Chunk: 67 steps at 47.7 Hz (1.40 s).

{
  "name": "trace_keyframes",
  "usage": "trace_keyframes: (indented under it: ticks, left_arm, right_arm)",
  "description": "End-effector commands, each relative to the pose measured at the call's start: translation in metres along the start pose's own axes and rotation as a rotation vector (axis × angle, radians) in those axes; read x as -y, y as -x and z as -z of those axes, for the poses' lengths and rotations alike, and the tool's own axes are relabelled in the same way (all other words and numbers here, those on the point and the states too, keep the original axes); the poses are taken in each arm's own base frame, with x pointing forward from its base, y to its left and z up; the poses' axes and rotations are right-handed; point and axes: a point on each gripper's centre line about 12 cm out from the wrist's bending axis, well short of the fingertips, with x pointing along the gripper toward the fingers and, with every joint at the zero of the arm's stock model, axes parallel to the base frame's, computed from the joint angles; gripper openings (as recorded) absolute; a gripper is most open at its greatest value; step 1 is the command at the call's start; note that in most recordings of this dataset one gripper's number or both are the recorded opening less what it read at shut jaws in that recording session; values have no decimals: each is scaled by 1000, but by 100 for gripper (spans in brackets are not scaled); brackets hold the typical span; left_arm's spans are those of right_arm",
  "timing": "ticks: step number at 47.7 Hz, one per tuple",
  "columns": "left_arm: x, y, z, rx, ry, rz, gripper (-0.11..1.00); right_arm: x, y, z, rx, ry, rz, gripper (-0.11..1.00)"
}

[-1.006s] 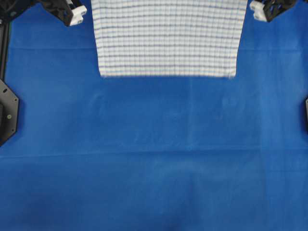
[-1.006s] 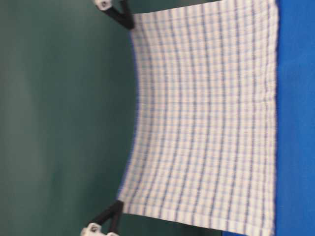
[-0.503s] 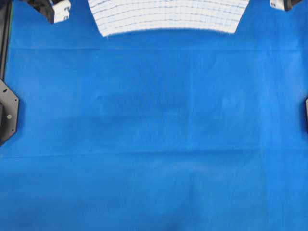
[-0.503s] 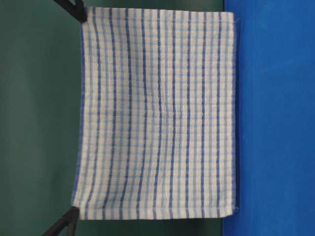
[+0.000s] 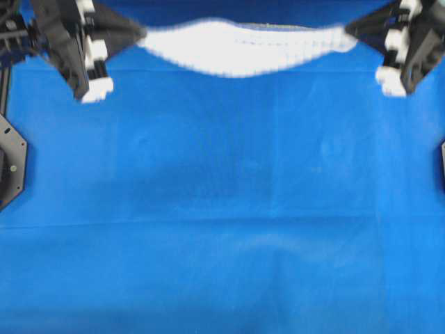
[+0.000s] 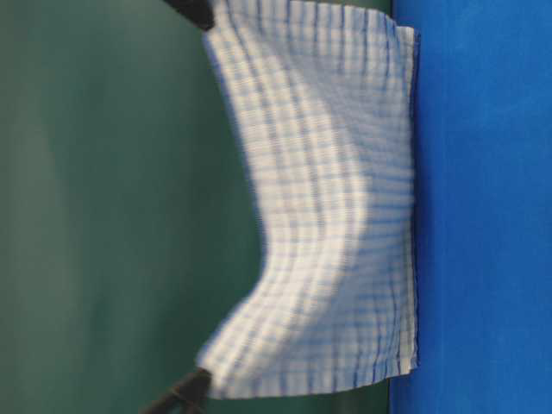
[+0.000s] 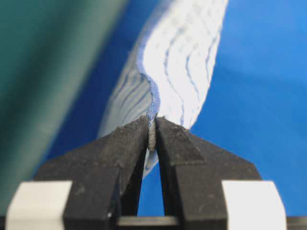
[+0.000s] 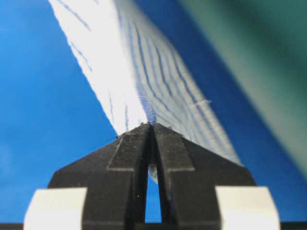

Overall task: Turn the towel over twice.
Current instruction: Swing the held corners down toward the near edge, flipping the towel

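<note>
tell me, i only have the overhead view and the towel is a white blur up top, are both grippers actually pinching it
Observer: Yes. In the left wrist view the left gripper is shut on the towel, its hem caught between the fingertips.
Operator: and the right one
Observer: Same. The right gripper is shut on the towel's corner at its very tips.
Operator: is the cloth off the table or dragging
Observer: The table-level view shows the towel hanging from both held corners, its free edge down at the blue table covering; contact I cannot confirm.
Operator: is it taut
Observer: No, the held edge sags between the two corners.
</note>
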Motion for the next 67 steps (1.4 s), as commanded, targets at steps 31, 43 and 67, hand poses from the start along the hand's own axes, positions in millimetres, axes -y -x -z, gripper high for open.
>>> trace_keyframes:
  ticks: [31, 43, 67]
  left_arm:
    - [112, 13, 80, -13, -51, 345, 5]
    - [141, 10, 95, -91, -6, 434, 5]
    - [168, 11, 100, -122, -12, 512, 5]
  right_arm:
    - [-99, -4, 85, -180, 4, -332, 4]
    - [-120, -10, 107, -213, -28, -392, 4]
    - [-148, -19, 123, -287, -13, -442, 4]
